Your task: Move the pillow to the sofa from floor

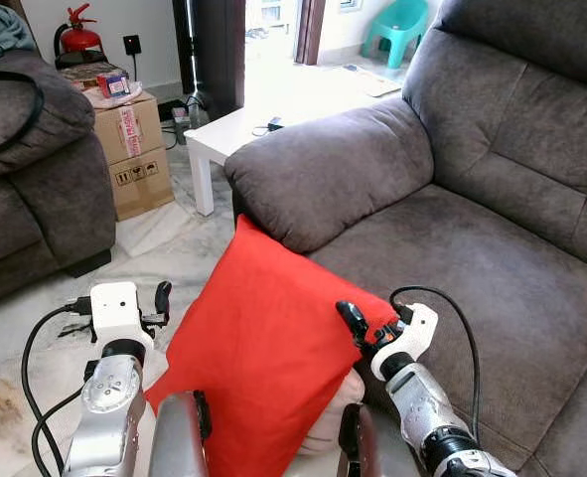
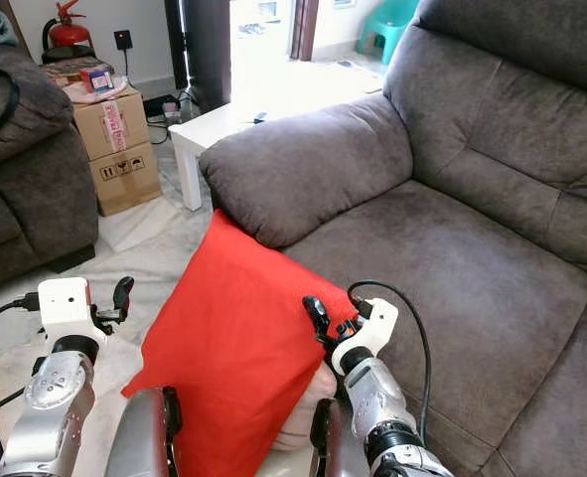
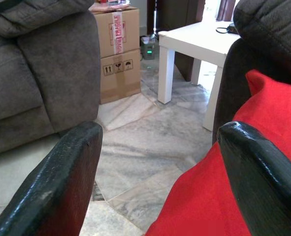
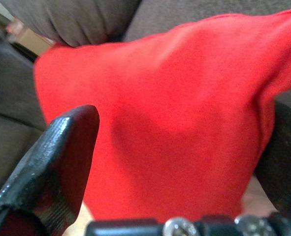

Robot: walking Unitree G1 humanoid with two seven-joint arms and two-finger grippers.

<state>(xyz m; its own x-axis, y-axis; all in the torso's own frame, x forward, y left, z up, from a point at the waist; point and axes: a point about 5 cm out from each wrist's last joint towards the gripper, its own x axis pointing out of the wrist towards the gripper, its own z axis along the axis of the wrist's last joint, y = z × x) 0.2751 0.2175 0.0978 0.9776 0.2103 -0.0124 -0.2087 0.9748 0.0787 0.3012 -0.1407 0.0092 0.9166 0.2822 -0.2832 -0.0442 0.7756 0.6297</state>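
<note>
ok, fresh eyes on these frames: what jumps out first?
The bright red fabric pillow, standing on a corner against the grey sofa below its padded armrest. The right gripper is at the pillow's edge, fingers spread around it; the left gripper sits open beside it.

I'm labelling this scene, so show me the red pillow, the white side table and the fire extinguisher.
red pillow (image 1: 263,348), left eye view, middle of its red face
white side table (image 1: 223,134), left eye view, bare top surface
fire extinguisher (image 1: 79,38), left eye view, red body
</note>
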